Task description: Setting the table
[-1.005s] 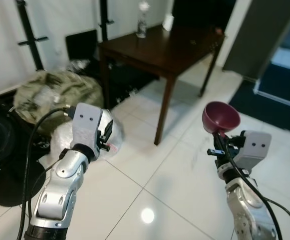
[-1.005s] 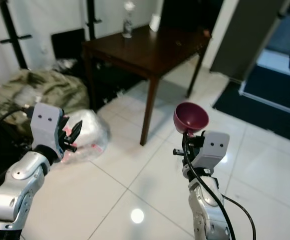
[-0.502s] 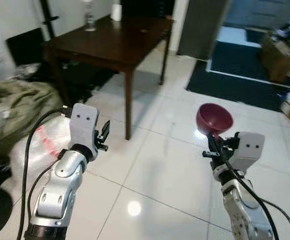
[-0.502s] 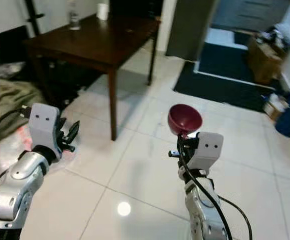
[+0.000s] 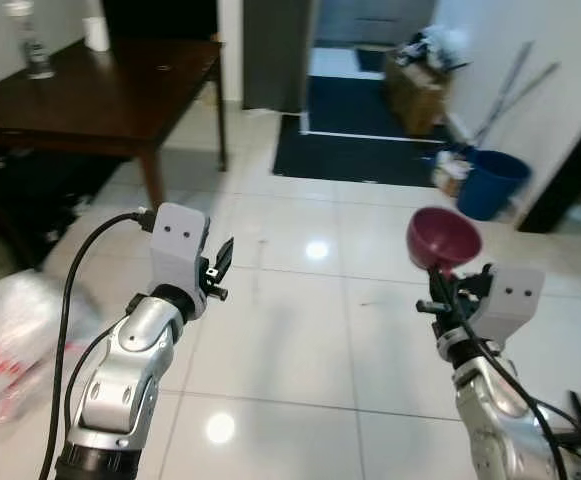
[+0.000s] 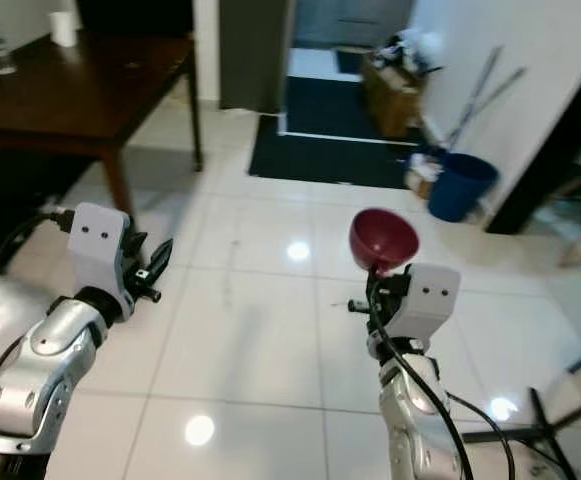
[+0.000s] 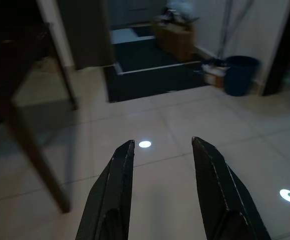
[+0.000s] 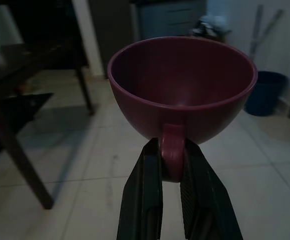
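Note:
A dark red cup (image 5: 443, 238) is held upright in the air at the right, over the white tiled floor. My right gripper (image 5: 442, 287) is shut on the cup's handle (image 8: 171, 156), its two black fingers (image 8: 145, 200) pinching it from both sides. My left gripper (image 5: 220, 268) is raised at the left, open, with nothing between its fingers (image 7: 116, 192). A dark wooden table (image 5: 90, 95) stands at the far left with a clear bottle (image 5: 33, 50) and a white cup (image 5: 96, 32) on it.
A dark doormat (image 5: 360, 140) lies before a doorway straight ahead. A blue bin (image 5: 490, 183) and a cardboard box (image 5: 418, 80) with clutter stand at the right wall. A clear plastic bag (image 5: 15, 330) lies on the floor at the left. A black stand's legs (image 6: 535, 425) show at lower right.
The whole view has swung to the right: the table has slid to the far left and the doorway, mat and blue bin have come into view. Both grippers hold the same pose.

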Motion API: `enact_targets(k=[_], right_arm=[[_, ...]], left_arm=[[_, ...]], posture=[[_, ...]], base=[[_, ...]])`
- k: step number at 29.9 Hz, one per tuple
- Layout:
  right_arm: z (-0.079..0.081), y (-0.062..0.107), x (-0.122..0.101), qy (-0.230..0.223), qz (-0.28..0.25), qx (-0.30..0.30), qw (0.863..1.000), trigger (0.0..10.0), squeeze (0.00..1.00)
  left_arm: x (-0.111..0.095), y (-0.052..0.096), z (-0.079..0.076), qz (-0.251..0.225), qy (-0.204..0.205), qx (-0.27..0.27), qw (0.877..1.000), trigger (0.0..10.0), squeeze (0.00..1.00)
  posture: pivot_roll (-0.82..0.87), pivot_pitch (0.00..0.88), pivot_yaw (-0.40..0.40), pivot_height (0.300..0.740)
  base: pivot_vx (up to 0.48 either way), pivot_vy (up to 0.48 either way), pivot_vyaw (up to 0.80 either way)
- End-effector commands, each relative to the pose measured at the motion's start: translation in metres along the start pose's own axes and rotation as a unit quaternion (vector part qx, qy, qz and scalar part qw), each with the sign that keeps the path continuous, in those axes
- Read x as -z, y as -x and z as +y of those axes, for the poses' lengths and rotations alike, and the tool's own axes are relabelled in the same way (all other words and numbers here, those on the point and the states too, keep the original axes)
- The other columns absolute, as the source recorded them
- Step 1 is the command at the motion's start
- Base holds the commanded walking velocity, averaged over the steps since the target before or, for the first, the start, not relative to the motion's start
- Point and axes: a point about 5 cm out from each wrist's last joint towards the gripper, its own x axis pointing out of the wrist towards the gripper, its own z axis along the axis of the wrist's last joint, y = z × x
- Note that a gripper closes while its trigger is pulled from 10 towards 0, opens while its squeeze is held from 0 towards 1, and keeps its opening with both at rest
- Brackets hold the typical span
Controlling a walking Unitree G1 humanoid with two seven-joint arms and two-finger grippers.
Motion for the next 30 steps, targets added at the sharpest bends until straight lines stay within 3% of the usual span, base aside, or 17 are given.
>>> enact_targets(k=[1,5,11,21,26,30], right_arm=[[0.001,0.002,0.004,-0.006,0.006,0.002,1.0,10.0,0.0],[0.001,0.002,0.003,-0.006,0.006,0.001,1.0,10.0,0.0],[0.003,0.002,0.005,0.0,0.009,-0.005,1.0,10.0,0.0],[0.016,0.004,0.012,-0.005,0.026,-0.044,0.999,10.0,0.0],[0.028,0.006,0.018,-0.015,0.039,-0.084,0.996,10.0,0.0],[0.041,0.011,0.028,-0.017,0.056,-0.121,0.991,10.0,0.0]], left_arm=[[0.003,0.001,0.001,0.005,0.0,-0.003,1.0,10.0,0.0],[0.002,0.001,0.001,0.0,-0.002,-0.004,1.0,10.0,0.0],[0.001,-0.001,0.002,-0.008,-0.009,-0.011,1.0,10.0,0.0],[0.004,0.001,0.003,-0.004,-0.015,-0.015,1.0,10.0,0.0],[0.013,0.01,0.007,0.011,-0.023,-0.027,0.999,10.0,0.0],[0.039,0.03,0.014,0.052,-0.036,-0.058,0.996,10.0,0.0]], posture=[[0.05,0.112,0.047,0.74],[0.04,0.113,0.044,0.74],[0.04,0.113,0.046,0.74],[0.05,0.116,0.045,0.74],[0.07,0.118,0.034,0.74],[0.08,0.116,0.028,0.74]], base=[[0.0,0.0,-0.8],[0.0,0.0,-0.8],[0.383,0.0,-0.69],[0.48,0.0,0.0],[0.48,0.0,0.0],[0.48,0.0,0.0]])
